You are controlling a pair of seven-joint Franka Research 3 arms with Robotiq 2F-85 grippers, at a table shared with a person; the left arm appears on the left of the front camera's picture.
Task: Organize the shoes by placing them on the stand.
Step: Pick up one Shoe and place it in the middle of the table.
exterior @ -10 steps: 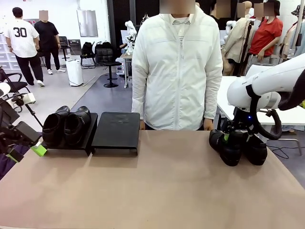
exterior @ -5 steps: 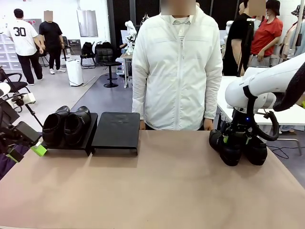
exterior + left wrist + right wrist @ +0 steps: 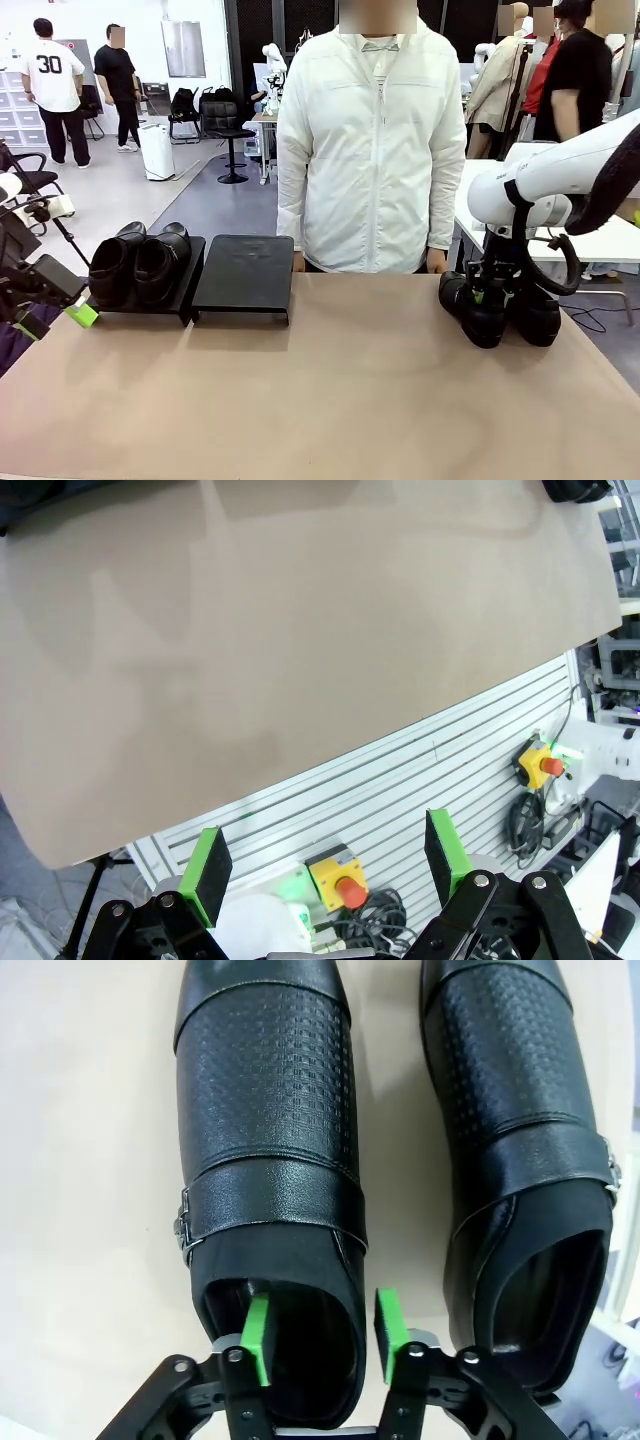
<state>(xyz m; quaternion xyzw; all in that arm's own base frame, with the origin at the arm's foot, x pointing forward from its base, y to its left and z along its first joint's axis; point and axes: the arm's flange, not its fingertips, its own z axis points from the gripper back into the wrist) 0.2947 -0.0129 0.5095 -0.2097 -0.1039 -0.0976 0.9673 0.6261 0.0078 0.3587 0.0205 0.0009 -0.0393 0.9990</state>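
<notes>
Half done: two shoes [image 3: 140, 265] sit on the stand [image 3: 245, 275], left panel; its right panel is bare. Another pair [image 3: 500, 312] waits far right on the surface [image 3: 330, 390]. Right pincer [image 3: 322, 1332], half-narrowed, straddles one's heel wall, not yet clamped; left pincer [image 3: 325, 850] wide, empty
</notes>
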